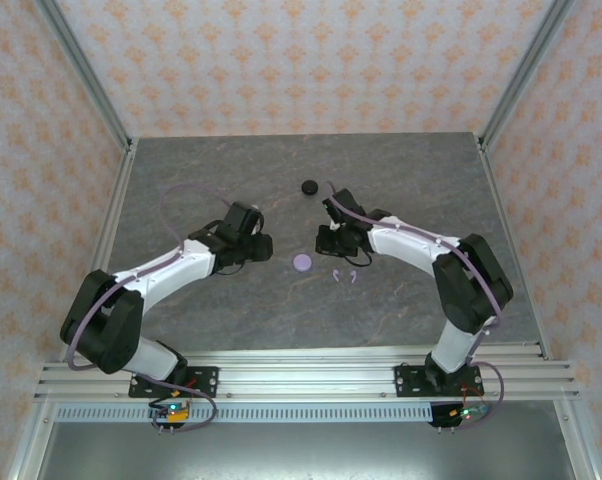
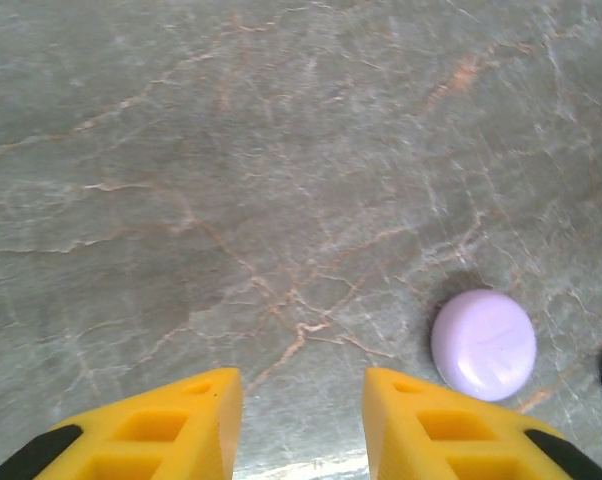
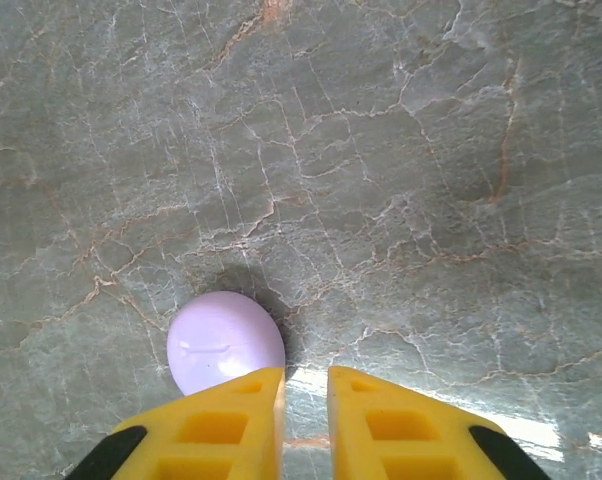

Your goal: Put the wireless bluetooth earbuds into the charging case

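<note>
Pale lavender earbuds (image 1: 338, 275) are lying loose on the table (image 1: 181, 180), just right of the closed round lavender case (image 1: 302, 262) and a bit nearer. Black case (image 1: 308, 186) sits farther back. Left gripper (image 2: 303, 385) is moderately parted and empty. Right gripper (image 3: 305, 375) is barely a slit, empty too.

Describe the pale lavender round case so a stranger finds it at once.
On the grey marble-patterned table, look near its middle. The pale lavender round case lies shut there. Two tiny lavender earbuds beside it are far smaller; the black round case sits farther back.
</note>
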Motion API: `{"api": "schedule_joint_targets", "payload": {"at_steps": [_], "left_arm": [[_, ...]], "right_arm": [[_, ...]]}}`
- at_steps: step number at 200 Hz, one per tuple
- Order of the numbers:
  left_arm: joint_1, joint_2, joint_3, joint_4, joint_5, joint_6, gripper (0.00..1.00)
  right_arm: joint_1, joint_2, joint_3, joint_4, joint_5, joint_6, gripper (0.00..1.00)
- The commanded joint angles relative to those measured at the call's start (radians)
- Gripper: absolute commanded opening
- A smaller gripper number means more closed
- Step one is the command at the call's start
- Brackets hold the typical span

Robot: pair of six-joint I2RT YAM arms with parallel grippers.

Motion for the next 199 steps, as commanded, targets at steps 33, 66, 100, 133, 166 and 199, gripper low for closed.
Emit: {"api": "schedule_joint_targets", "payload": {"at_steps": [33,66,100,133,166,199], "left_arm": [[0.012,-0.028,-0.132,0.228,0.21,-0.103,0.44],[0.01,0.036,-0.139,0.324,0.339,-0.141,0.48],[-0.019,0.086,-0.141,0.382,0.356,-0.176,0.56],[-0.045,0.129,-0.133,0.408,0.355,-0.191,0.59],[-0.059,0.178,-0.138,0.454,0.361,-0.214,0.59],[-0.061,0.211,-0.14,0.488,0.361,-0.23,0.57]], "right_arm": [[-0.023,-0.034,-0.074,0.114,-0.131,-0.036,0.25],[-0.035,-0.012,-0.08,0.154,-0.183,-0.032,0.3],[-0.044,0.033,-0.055,0.154,-0.207,-0.018,0.31],[-0.046,0.076,-0.03,0.151,-0.246,-0.018,0.3],[-0.045,0.096,-0.024,0.158,-0.269,-0.016,0.3],[-0.046,0.114,-0.016,0.157,-0.282,-0.015,0.27]]}}
